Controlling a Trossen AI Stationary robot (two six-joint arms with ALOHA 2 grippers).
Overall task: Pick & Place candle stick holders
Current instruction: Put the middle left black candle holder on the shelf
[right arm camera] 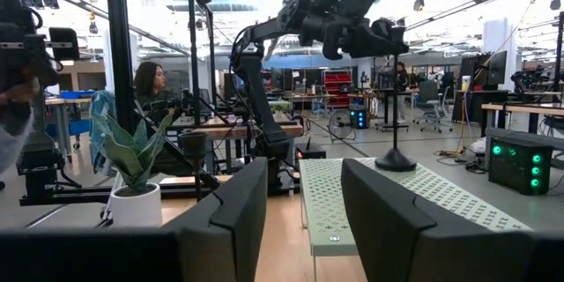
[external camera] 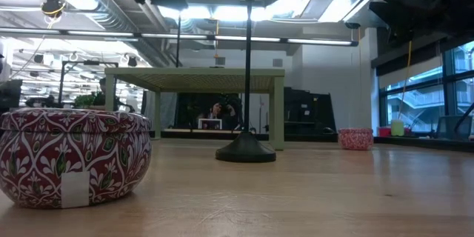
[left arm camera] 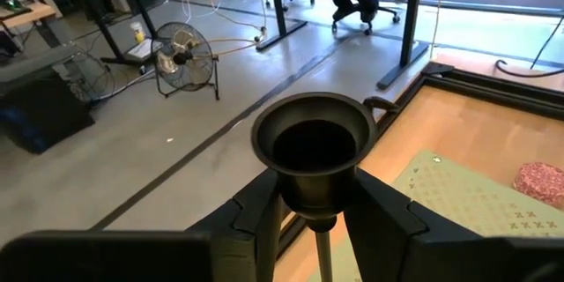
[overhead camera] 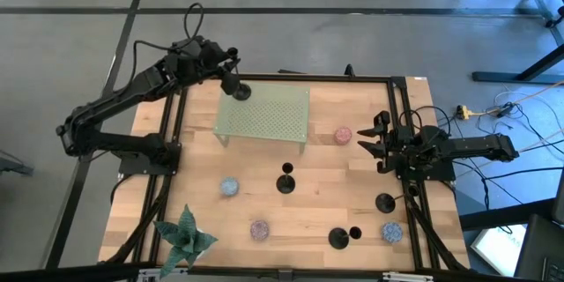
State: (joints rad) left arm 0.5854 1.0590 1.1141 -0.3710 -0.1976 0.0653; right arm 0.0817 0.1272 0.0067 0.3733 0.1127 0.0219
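Matt black candlestick holders [overhead camera: 285, 182], a smooth light wooden table [overhead camera: 326, 203], a perforated pale-green shelf [overhead camera: 264, 113].

black candlestick holders [overhead camera: 285, 182] stand on the pale wood tabletop [overhead camera: 264, 203]. the small perforated stand [overhead camera: 264, 113] is light green. the near tin [external camera: 72, 155] is dark red with white and green floral ornament. the plant [overhead camera: 185, 236] is green.

The wooden table [overhead camera: 326, 203] bears a green perforated stand [overhead camera: 264, 113], candlestick holders [overhead camera: 285, 183], small tins [overhead camera: 229, 187] and a plant [overhead camera: 183, 233].
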